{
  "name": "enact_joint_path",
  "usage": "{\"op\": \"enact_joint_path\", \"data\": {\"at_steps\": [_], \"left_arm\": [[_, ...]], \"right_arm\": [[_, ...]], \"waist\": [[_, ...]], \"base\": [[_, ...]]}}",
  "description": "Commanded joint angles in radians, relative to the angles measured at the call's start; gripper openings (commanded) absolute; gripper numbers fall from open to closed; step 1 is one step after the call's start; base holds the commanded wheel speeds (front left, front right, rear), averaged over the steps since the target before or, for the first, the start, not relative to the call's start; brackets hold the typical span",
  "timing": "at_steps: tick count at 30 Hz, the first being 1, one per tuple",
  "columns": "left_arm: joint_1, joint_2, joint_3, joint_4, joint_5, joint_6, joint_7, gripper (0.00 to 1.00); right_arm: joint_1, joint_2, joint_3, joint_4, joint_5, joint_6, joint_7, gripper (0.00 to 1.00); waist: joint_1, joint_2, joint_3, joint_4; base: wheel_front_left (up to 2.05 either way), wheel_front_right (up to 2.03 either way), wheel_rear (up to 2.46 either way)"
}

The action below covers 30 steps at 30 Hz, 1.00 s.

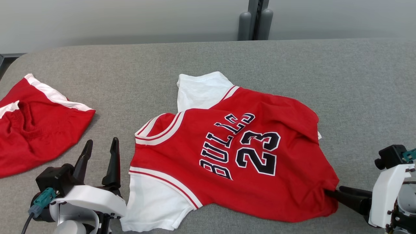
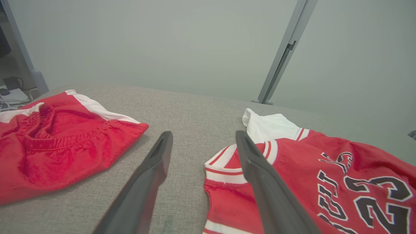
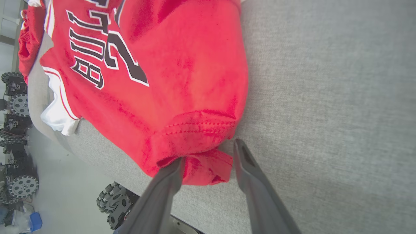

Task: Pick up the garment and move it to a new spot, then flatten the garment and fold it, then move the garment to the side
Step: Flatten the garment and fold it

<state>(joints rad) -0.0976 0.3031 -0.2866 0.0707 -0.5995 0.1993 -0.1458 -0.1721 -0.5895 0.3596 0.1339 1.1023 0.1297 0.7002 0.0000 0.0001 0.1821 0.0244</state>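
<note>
Two grippers flank a red jersey (image 1: 234, 152) that lies print-up at the middle of the grey table (image 1: 357, 81), collar toward the robot's left, hem toward its right. The left gripper (image 1: 101, 140) hovers just beside the collar with its jaws wide apart and nothing between them. The right gripper (image 3: 208, 152) sits low at the near hem corner (image 3: 208, 172); its jaws stand parted around a small flap of cloth without pinching it. The body of the garment is largely spread, though ridges remain along the far hem and that corner is bunched. By this evidence the placing step looks complete and flattening is under way. No fold is yet made, and the move aside remains. Red shorts (image 1: 39, 130) lie well apart, at the table's left.
</note>
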Motion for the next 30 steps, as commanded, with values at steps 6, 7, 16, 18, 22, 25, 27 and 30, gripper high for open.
{"op": "enact_joint_path", "data": {"at_steps": [6,7,16,18,22,25,27,30], "left_arm": [[0.016,0.008,0.007,0.002,-0.009,0.010,-0.007,1.00],[0.019,0.009,0.007,0.000,-0.011,0.011,-0.008,1.00],[0.027,0.019,0.010,-0.017,-0.014,0.018,-0.010,1.00],[0.023,0.021,0.010,-0.023,-0.009,0.019,-0.016,1.00],[0.018,0.022,0.014,-0.032,-0.005,0.021,-0.026,1.00],[0.018,0.022,0.020,-0.042,0.000,0.024,-0.041,1.00],[0.021,0.020,0.026,-0.051,0.003,0.025,-0.057,1.00],[0.027,0.020,0.033,-0.062,0.009,0.024,-0.078,1.00]], "right_arm": [[0.064,-0.014,-0.100,-0.075,-0.010,0.002,-0.060,1.00],[0.076,-0.013,-0.119,-0.095,-0.012,0.002,-0.072,1.00],[0.136,0.043,-0.273,-0.278,-0.145,0.002,-0.260,1.00],[0.120,0.073,-0.285,-0.298,-0.213,0.002,-0.336,1.00],[0.101,0.135,-0.276,-0.302,-0.297,0.002,-0.461,1.00],[0.085,0.189,-0.256,-0.293,-0.356,0.002,-0.582,1.00],[0.070,0.233,-0.237,-0.272,-0.408,0.002,-0.706,1.00],[0.062,0.262,-0.231,-0.239,-0.472,0.002,-0.823,1.00]], "waist": [[0.0000,-0.0001,-0.029,-0.015],[0.0000,-0.0001,-0.033,-0.019],[0.0000,-0.0001,-0.050,-0.048],[0.0000,-0.0001,-0.050,-0.050],[0.0000,-0.0001,-0.050,-0.050],[0.0000,-0.0001,-0.051,-0.049],[0.0000,-0.0001,-0.055,-0.047],[0.0000,-0.0001,-0.063,-0.043]], "base": [[0.00,0.00,0.00],[0.00,0.00,0.00],[0.00,0.00,0.00],[0.00,0.00,0.00],[0.00,0.00,0.00],[0.00,0.00,0.00],[0.00,0.00,0.00],[0.00,0.00,0.00]]}}
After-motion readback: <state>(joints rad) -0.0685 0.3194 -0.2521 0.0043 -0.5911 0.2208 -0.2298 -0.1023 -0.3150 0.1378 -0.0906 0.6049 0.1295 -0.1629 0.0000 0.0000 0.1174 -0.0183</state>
